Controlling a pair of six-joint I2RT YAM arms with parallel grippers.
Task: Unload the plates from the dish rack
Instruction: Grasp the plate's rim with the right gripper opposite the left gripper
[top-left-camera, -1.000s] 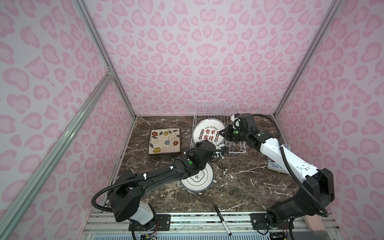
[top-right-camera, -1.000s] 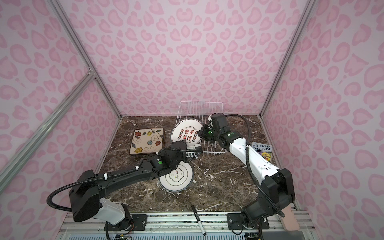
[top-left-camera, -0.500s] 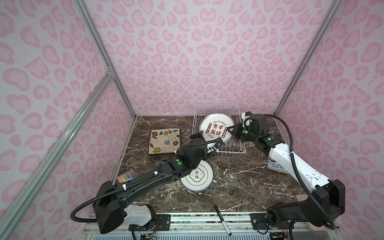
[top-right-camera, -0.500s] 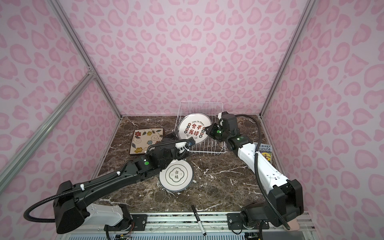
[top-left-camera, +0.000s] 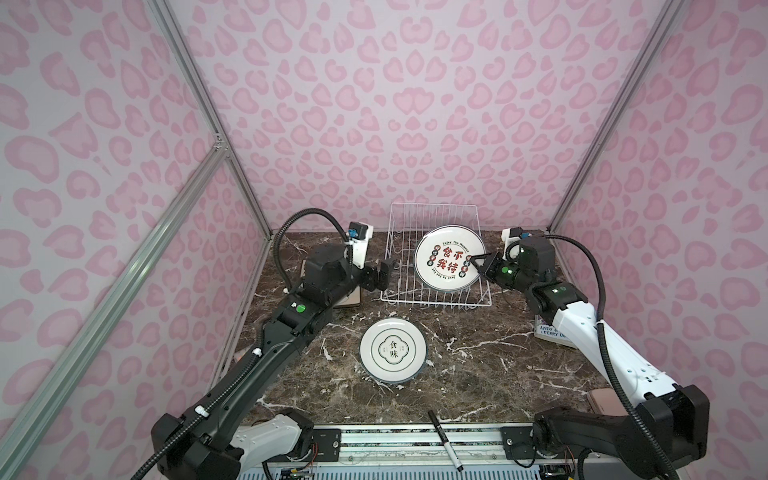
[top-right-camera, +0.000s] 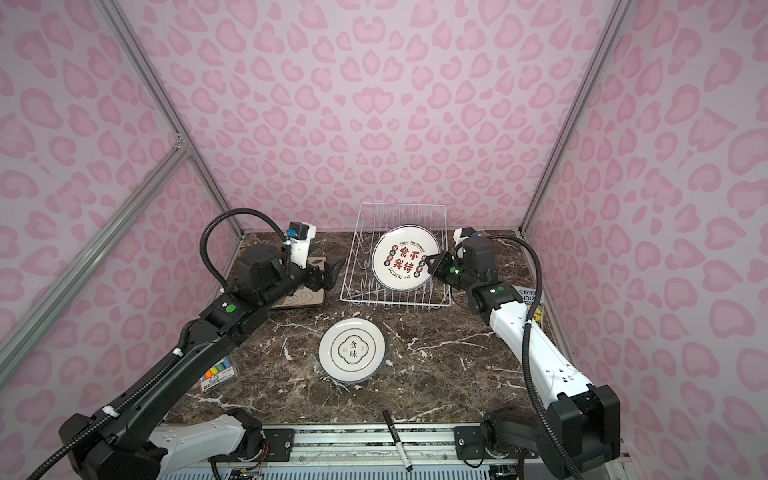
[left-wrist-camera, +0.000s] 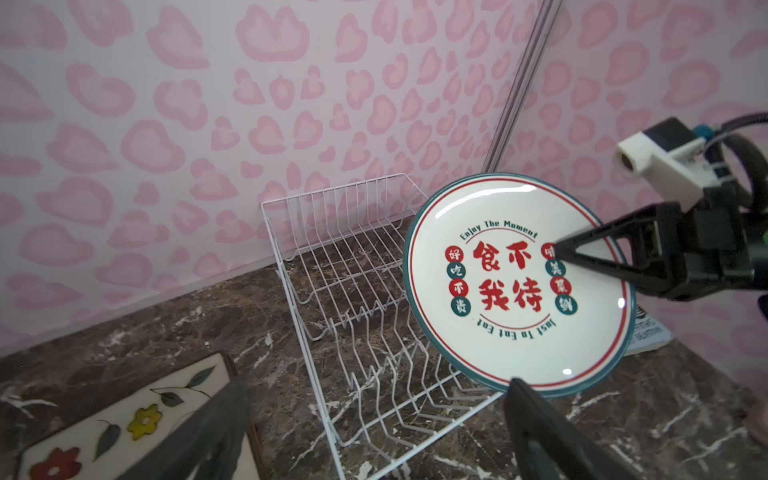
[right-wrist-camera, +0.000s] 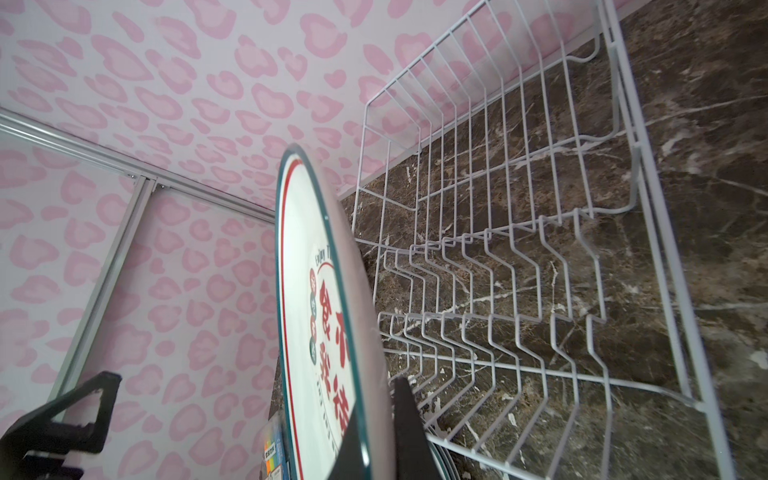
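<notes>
Nearly emptied: last plate pinched over the rack

Top views first. In both, the dish rack (top-left-camera: 436, 302) stands at the back of the table (top-left-camera: 498, 374). The only plate over it is the red-lettered plate (top-left-camera: 446, 266), held upright and facing forward above the rack's right front part. The right gripper (top-left-camera: 473, 262) reaches in low from the right, forearm about level, its fingers clamped on that plate's right rim. A dark-lettered plate (top-left-camera: 394, 350) lies flat in front of the rack. A square flowered plate (top-right-camera: 301, 298) lies flat to the left of the rack, partly under the left arm. The left gripper (top-right-camera: 328, 276) hovers just left of the rack, pointing at it, spread wide and holding nothing. By my reading two plates are out and this third is the last; it needs carrying clear and laying down.

Left wrist view: the left gripper's fingers (left-wrist-camera: 552, 440) stand wide apart with nothing between them. The red-lettered plate tilts over the rack's corner, with one black finger of the right gripper across its face. Whether its lower rim touches the wires I cannot tell.

Right wrist view: the plate shows edge-on, squeezed between the two fingers, and every slot of the rack is bare.
</notes>
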